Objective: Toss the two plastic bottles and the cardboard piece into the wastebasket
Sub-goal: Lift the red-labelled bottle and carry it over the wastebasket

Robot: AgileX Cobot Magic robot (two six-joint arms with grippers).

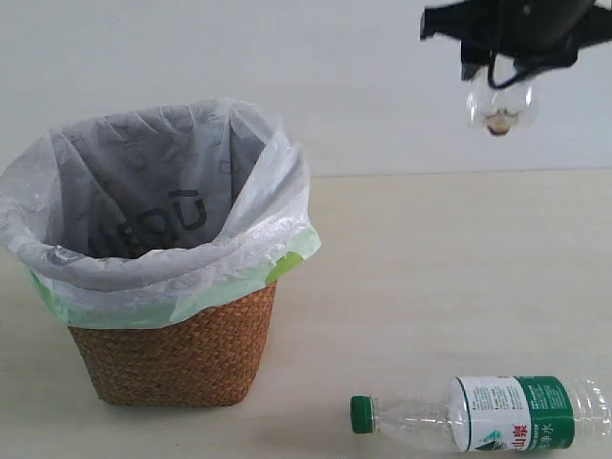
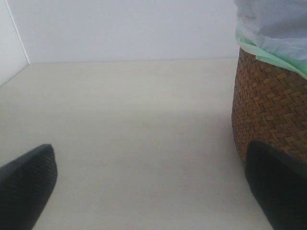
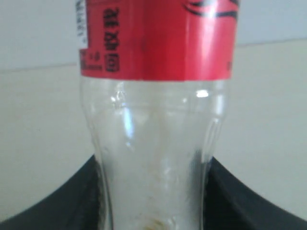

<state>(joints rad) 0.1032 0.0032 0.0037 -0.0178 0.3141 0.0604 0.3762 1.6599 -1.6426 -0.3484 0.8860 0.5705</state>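
Note:
High at the top right of the exterior view, my right gripper (image 1: 497, 57) is shut on the smaller clear bottle (image 1: 500, 103), whose round bottom faces the camera. In the right wrist view that bottle (image 3: 153, 143) with its red label fills the picture between the two black fingers (image 3: 62, 201). The longer bottle (image 1: 488, 413), green cap and white-green label, lies on its side on the table at the front right. The wicker wastebasket (image 1: 177, 359) with its white and green bag stands at the left. My left gripper (image 2: 153, 191) is open over bare table, beside the wastebasket (image 2: 271, 110). The cardboard piece is out of view.
A pale table top (image 1: 449, 268) stretches between the wastebasket and the lying bottle. A white wall (image 1: 363, 67) runs behind it. In the left wrist view a wall corner (image 2: 19, 48) shows at the far edge of the table.

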